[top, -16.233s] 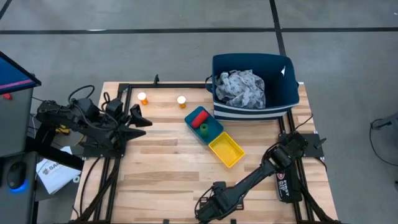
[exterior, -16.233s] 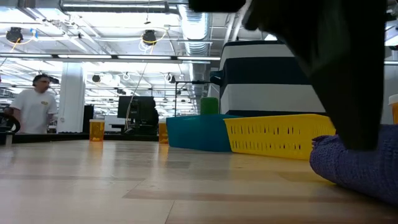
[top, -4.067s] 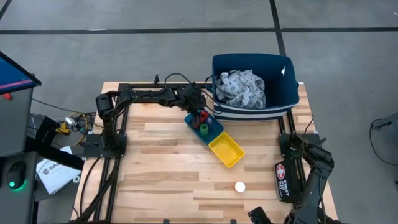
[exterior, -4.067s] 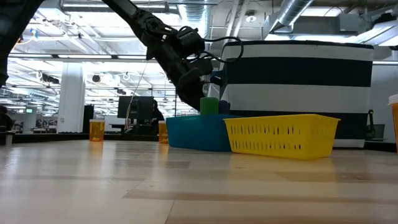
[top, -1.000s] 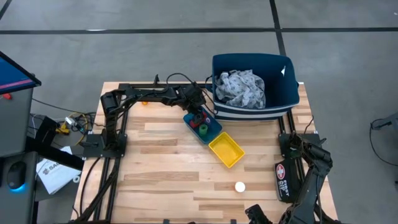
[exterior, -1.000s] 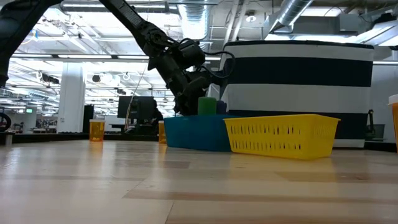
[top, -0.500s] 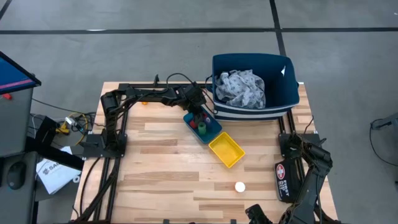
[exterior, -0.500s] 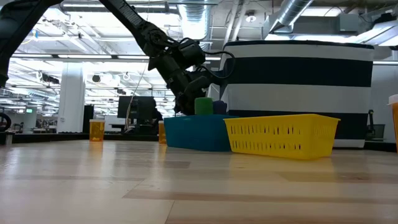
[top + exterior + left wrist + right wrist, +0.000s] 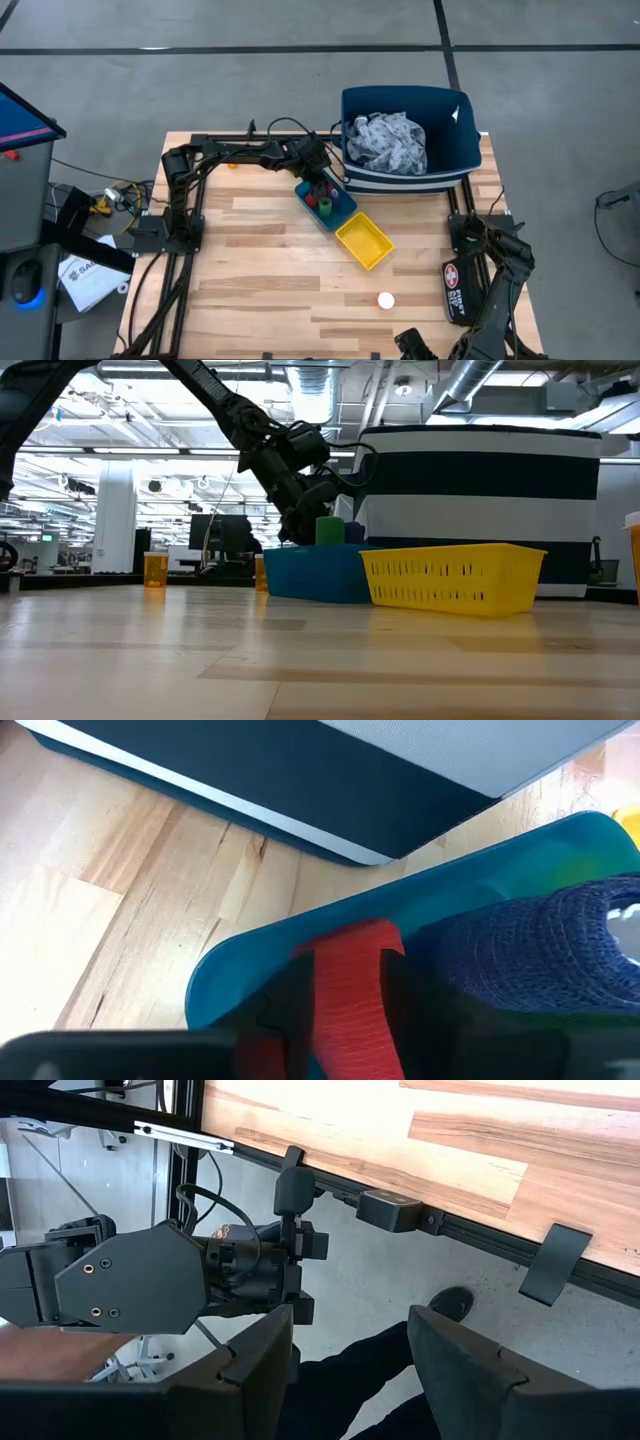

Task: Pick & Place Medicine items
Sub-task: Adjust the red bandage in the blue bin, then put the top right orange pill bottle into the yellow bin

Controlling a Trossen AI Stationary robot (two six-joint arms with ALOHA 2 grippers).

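The red roll of wrap stands in the blue tray (image 9: 345, 212), at the tray's far end, with my left gripper (image 9: 316, 185) part open over it. In the same tray are a green roll (image 9: 327, 207) and a dark blue roll (image 9: 540, 950). An orange bottle (image 9: 231, 163) stands at the far left, half hidden behind the left arm. A white-capped bottle (image 9: 386, 299) stands on the bare wood near the front. My right gripper (image 9: 345, 1350) is open past the table's near right edge and holds nothing. My left gripper has its two fingers (image 9: 290, 1010) part open over the red roll, one on each side. The fingers come slanting down from the table's far left. The roll is still inside the blue tray; its lower end is hidden by the gripper.
A yellow tray (image 9: 364, 243) lies against the blue tray's near end. The big dark blue bin (image 9: 455, 150) holding a patterned cloth (image 9: 388, 140) stands just behind the trays. Open wood lies to the left and front.
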